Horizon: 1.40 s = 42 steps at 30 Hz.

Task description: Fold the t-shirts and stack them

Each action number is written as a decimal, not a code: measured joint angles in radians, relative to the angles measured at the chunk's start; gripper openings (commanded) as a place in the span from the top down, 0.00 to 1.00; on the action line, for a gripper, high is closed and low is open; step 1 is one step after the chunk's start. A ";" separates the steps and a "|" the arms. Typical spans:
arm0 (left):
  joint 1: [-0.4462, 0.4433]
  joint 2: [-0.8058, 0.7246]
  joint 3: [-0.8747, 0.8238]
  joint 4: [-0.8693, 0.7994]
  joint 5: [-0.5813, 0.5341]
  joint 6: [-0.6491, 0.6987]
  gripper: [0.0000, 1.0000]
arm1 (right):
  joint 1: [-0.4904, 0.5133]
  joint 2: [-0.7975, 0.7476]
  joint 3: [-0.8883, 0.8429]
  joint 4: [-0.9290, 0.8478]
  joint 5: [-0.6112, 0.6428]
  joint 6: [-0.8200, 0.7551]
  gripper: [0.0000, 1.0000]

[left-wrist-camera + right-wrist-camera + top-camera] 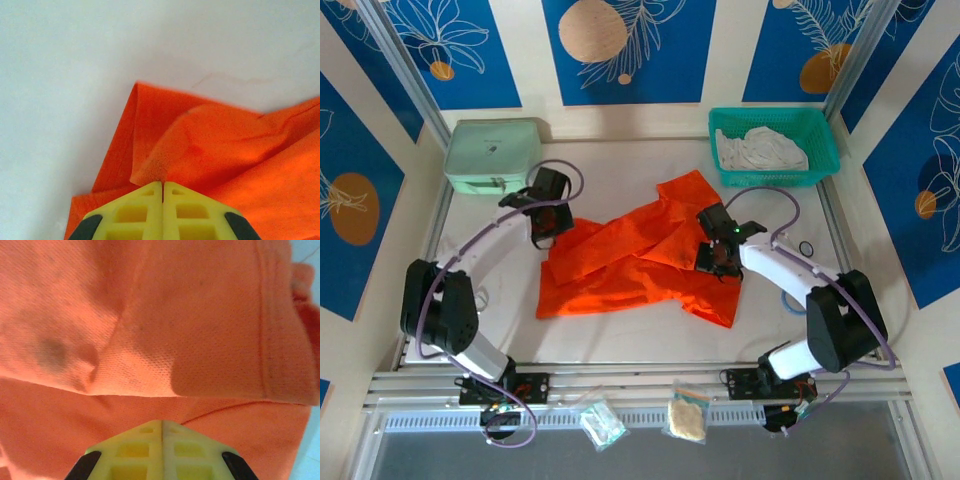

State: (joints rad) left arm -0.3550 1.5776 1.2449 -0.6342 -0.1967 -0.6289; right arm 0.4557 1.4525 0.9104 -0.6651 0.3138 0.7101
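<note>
A bright orange t-shirt (640,260) lies crumpled across the middle of the white table. My left gripper (548,228) is at the shirt's left edge. In the left wrist view its yellow fingers (145,210) are pressed together, and the left gripper (163,183) pinches a raised fold of orange cloth (210,145). My right gripper (720,262) sits on the shirt's right part. In the right wrist view the right gripper (162,422) is shut, its tips buried in orange cloth (150,330). A white t-shirt (762,150) lies bunched in the teal basket (825,160).
A mint-green hard case (492,155) stands at the back left, close behind the left arm. The teal basket is at the back right. Two small packets (603,420) (688,412) lie on the front rail. Bare table (620,180) shows behind the orange shirt.
</note>
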 measured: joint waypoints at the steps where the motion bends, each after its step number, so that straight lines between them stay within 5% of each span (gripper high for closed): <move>1: 0.001 -0.001 0.033 -0.004 -0.008 0.007 1.00 | 0.000 0.010 -0.008 0.007 -0.003 0.008 0.99; 9: 0.034 0.098 0.323 -0.035 -0.085 0.068 1.00 | 0.023 -0.028 -0.119 0.035 -0.013 0.094 1.00; 22: 0.129 0.652 0.865 -0.036 -0.185 0.134 1.00 | 0.043 -0.157 -0.306 0.040 -0.033 0.232 1.00; 35: 0.143 0.835 1.033 -0.040 -0.195 0.134 1.00 | 0.080 -0.122 -0.277 -0.004 -0.030 0.287 1.00; 42: 0.143 0.925 1.130 -0.039 -0.221 0.142 1.00 | 0.056 -0.258 -0.278 -0.190 -0.018 0.301 1.00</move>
State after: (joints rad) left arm -0.2115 2.5023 2.3753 -0.6735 -0.4179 -0.4866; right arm 0.5121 1.1946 0.6323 -0.8551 0.2958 1.0111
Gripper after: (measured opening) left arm 0.056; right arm 0.062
